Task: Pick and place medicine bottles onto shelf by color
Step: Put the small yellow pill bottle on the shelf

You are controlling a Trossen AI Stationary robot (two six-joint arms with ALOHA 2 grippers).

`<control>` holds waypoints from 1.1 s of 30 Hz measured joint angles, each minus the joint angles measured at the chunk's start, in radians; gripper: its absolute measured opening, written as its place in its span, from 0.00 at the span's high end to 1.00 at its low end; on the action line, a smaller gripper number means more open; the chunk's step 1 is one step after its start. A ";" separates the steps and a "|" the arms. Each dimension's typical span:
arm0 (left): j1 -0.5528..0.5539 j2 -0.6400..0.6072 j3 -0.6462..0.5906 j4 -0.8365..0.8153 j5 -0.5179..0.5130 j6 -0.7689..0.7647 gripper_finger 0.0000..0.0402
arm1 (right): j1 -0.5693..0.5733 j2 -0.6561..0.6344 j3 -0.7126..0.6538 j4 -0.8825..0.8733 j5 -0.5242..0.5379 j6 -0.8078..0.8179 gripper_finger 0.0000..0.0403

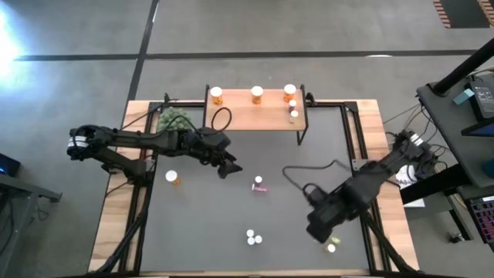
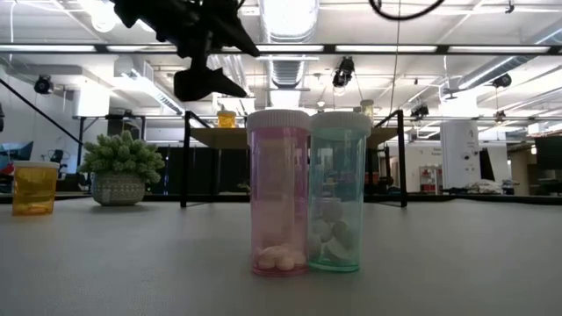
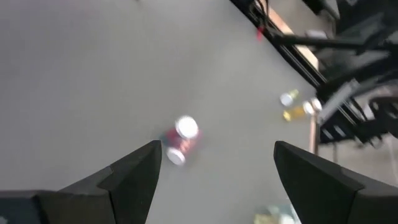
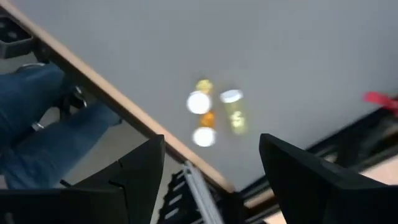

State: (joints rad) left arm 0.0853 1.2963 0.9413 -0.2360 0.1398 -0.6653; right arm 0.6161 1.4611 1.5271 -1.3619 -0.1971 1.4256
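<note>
Two end effectors hang open over the worktop (image 1: pixel 193 232), each near its own bottles. The left end effector (image 1: pixel 229 167), at centre-left of the high view, has the pink bottles (image 1: pixel 259 184) just to its lower right, one apparently lying on its side. The right end effector (image 1: pixel 318 228) hangs above the yellow bottles (image 1: pixel 333 245) at lower right, well apart from the shelf (image 1: pixel 255 117) at upper centre.
</note>
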 joint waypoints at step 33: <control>0.000 -0.021 -0.003 -0.060 0.118 0.042 0.27 | 0.021 0.316 -0.145 0.208 -0.143 -0.232 0.38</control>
State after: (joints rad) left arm 0.0849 1.2757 0.9380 -0.2962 0.2581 -0.6231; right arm 0.6373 1.7767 1.3817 -1.1543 -0.3405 1.1934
